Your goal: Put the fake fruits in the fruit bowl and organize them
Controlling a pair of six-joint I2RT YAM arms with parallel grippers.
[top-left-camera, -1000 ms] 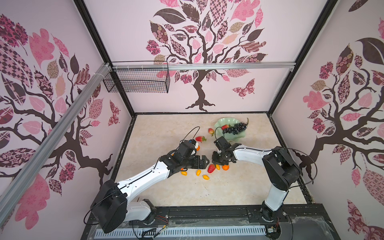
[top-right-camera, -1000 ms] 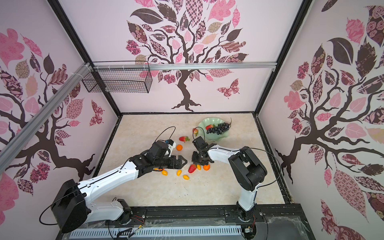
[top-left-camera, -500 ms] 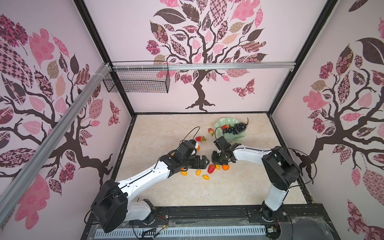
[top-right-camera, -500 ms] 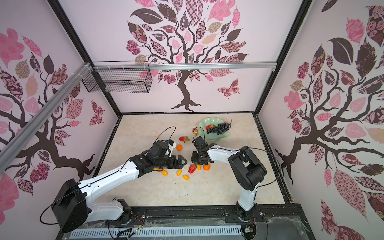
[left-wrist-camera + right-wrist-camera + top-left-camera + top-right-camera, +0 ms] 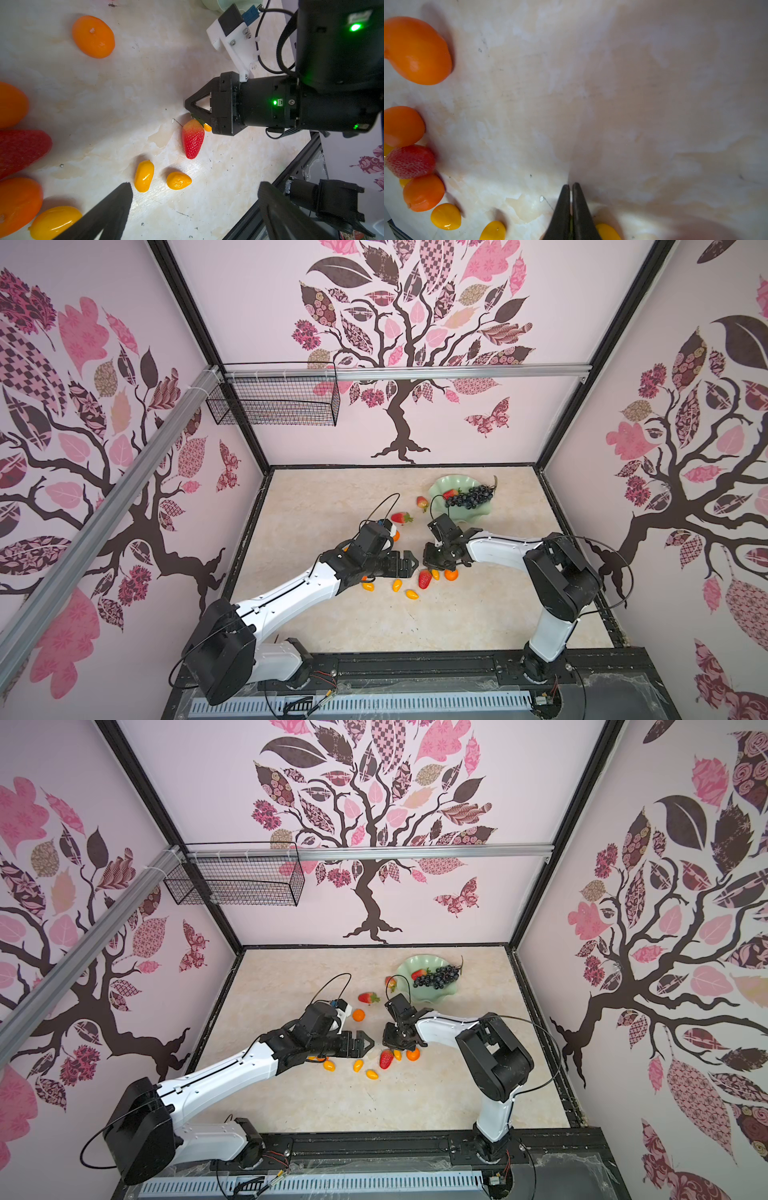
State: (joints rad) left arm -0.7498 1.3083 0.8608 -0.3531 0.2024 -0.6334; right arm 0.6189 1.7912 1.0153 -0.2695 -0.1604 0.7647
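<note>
Pinching strawberry [image 5: 192,138] by its green top, right gripper [image 5: 188,106] jaws together (likely light, slick plastic; leaves may slip); left gripper [image 5: 195,187] apart.

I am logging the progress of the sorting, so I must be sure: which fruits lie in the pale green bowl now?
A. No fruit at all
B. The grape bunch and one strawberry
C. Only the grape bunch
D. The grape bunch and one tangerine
B: in both top views the fruit bowl holds the dark grape bunch and one red strawberry beside it, and no other fruit shows inside.
</note>
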